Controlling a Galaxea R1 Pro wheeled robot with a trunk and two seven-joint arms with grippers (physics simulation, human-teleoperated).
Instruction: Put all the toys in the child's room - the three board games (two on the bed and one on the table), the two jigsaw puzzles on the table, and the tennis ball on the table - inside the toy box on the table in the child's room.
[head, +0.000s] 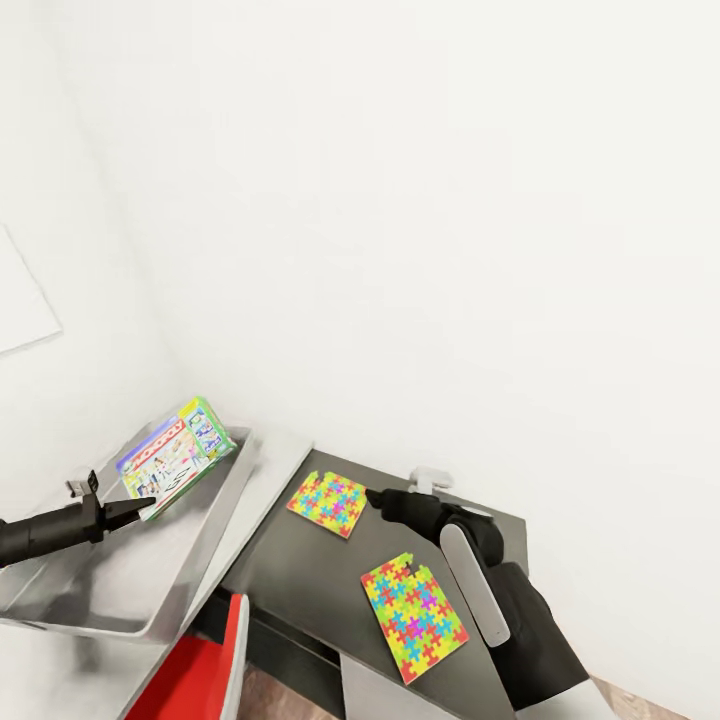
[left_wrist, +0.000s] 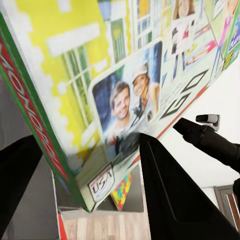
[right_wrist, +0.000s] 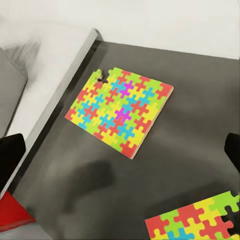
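At the left, the left end effector (head: 135, 507) is clamped on the edge of a board game (head: 177, 457), holding it tilted above the toy box (head: 120, 590) on the pale surface (head: 265, 480). To the right, 2 jigsaw puzzles (head: 328, 503) (head: 413, 615) lie flat and apart on the dark section. The right end effector (head: 372, 497) hovers just beside the farther puzzle, fingers spread, empty.

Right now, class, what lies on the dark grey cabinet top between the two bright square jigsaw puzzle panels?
Nothing: in the right wrist view, bare dark top separates the full puzzle panel from the partly visible one.
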